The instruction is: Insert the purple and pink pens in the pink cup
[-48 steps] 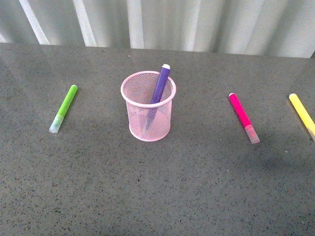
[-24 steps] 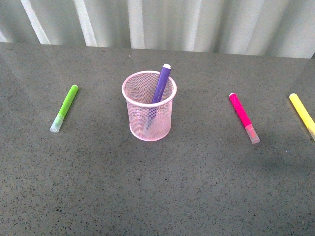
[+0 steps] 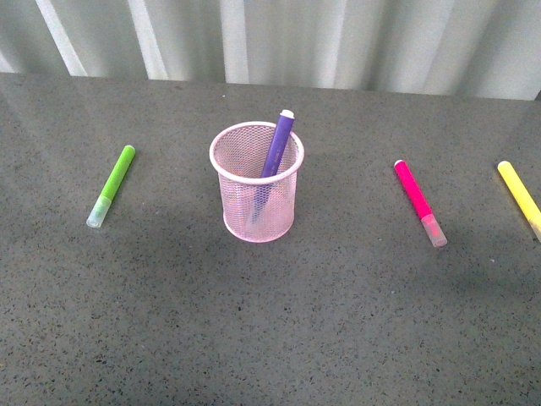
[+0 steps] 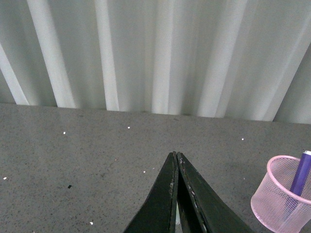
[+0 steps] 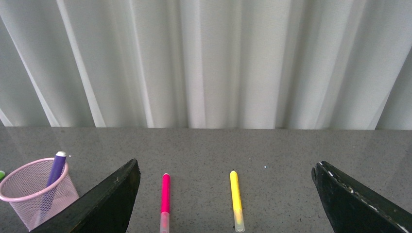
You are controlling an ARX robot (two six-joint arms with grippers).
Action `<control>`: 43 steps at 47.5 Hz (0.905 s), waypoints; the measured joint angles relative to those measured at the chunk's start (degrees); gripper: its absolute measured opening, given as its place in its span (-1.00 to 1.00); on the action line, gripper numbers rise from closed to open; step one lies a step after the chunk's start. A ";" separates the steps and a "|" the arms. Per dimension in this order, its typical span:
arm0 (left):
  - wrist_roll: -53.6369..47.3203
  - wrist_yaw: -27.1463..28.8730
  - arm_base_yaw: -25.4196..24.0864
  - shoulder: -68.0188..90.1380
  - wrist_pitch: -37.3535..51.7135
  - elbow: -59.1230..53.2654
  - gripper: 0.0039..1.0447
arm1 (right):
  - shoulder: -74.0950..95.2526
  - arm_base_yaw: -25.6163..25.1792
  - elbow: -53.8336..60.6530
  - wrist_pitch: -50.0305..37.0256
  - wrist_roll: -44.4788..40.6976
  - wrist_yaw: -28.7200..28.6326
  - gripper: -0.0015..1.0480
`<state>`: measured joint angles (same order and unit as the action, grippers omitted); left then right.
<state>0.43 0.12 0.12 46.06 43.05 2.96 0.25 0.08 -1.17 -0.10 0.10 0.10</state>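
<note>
Nothing moved; purple pen (image 3: 278, 139) in wire-mesh pink cup (image 3: 239, 213).

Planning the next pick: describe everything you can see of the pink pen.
The pink pen is a short, chunky magenta marker, plastic by its look, with a translucent pale cap on its near end. It lies flat on the grey speckled table, slightly slanted, between the pink cup and the yellow marker, apart from both. Only the table touches it.
</note>
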 joint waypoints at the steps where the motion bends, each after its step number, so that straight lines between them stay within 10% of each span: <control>1: 0.00 -0.04 0.00 -0.26 0.59 -0.52 -0.93 | 0.00 0.00 0.00 0.00 0.00 0.00 0.86; 43: 0.00 -0.11 -0.02 -29.14 -25.90 -1.77 -0.93 | 0.00 0.00 0.00 0.00 0.00 0.00 0.86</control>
<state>0.43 0.01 0.10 16.93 17.15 1.19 0.25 0.08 -1.17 -0.10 0.10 0.10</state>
